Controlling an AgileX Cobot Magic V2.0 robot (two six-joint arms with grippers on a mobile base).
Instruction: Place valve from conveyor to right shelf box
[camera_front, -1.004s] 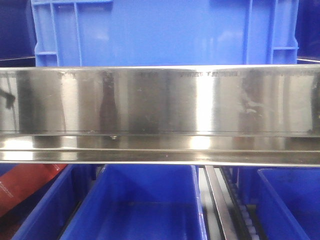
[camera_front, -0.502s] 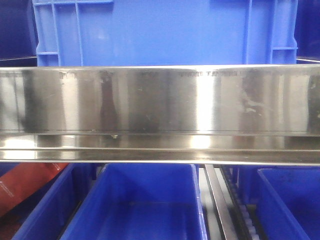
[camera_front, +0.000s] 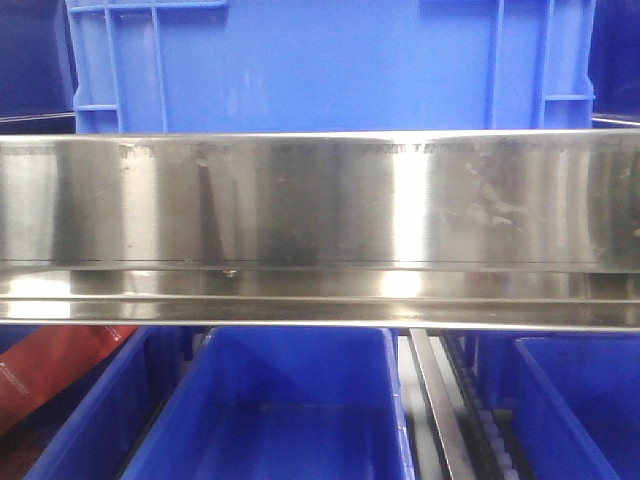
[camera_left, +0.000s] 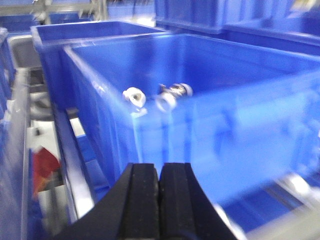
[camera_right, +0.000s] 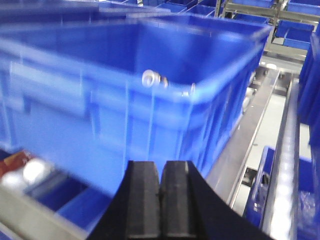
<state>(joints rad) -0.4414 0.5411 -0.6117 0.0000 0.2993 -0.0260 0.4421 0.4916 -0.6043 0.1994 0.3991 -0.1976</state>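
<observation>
Valve (camera_left: 167, 96): metal pieces with white caps lie inside a blue box (camera_left: 240, 130), ahead of and above the left gripper (camera_left: 159, 200); blur hides the exact shape, and there may be more than one.
Same parts, right view: a pale round cap and a bit of metal (camera_right: 155, 79) show just over the near rim of the box (camera_right: 100, 115), ahead of the right gripper (camera_right: 160, 200).
Left gripper: black pads pressed together, nothing between them.
Right gripper: pads likewise touching, holding nothing.
Conveyor: a roller track shows between the blue bins at the lower right of the front view.
Front view: a steel shelf rail (camera_front: 320, 230) fills the middle, a blue crate (camera_front: 330, 65) above it, open blue bins (camera_front: 290, 410) below; no arm or valve visible there.
Task stage: judged not yet done, since valve parts still lie in the box to be picked from and both tools are bare; which box is the right shelf one cannot be told.
Handling: probably stiff, dense for its size, smooth metal likely slippery; plastic caps are softer and may scuff.
Grip point: best across the metal body between the caps, clear of the side handle, which is not visible here.
</observation>
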